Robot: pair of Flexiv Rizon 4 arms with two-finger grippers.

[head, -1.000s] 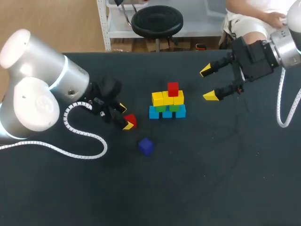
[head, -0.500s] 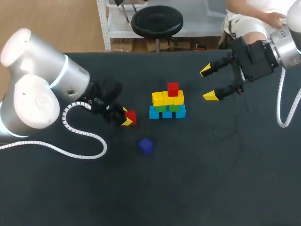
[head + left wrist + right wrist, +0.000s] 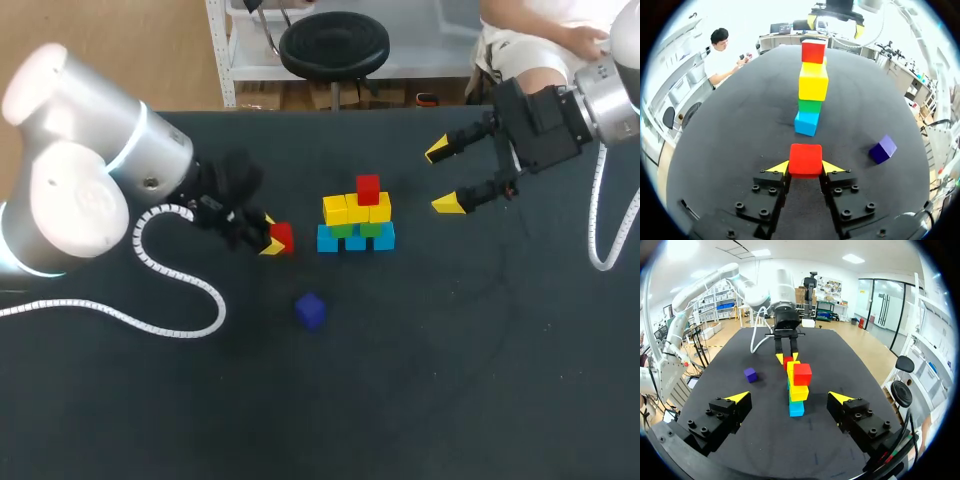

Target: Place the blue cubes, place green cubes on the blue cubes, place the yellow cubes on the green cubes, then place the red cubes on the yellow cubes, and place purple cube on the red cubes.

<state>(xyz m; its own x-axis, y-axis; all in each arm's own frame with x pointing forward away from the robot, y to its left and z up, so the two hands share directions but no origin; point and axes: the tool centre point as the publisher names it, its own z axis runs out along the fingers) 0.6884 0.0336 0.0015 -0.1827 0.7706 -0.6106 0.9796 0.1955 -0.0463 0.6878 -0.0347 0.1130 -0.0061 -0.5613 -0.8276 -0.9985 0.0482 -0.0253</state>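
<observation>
A pyramid of cubes stands mid-table: a row of blue cubes (image 3: pixel 356 240), green cubes (image 3: pixel 371 228) on them, yellow cubes (image 3: pixel 337 210) above, and one red cube (image 3: pixel 368 188) on top. Left of the pyramid, my left gripper (image 3: pixel 272 240) is shut on a second red cube (image 3: pixel 282 238), which sits between its yellow tips (image 3: pixel 805 160) with the stack (image 3: pixel 812 82) straight ahead. A purple cube (image 3: pixel 310 310) lies alone nearer the front. My right gripper (image 3: pixel 447 177) hangs open to the right of the pyramid, with the stack (image 3: pixel 799 390) ahead of its spread fingers.
The dark table (image 3: pixel 450 380) is bare to the front and right of the cubes. The left arm's white cable (image 3: pixel 180 290) loops over the table at the left. The purple cube (image 3: pixel 882 149) lies to the side of the left gripper's line to the stack.
The left gripper closed on the red cube and carried it a little back and toward the pyramid. The right arm stayed where it was.
</observation>
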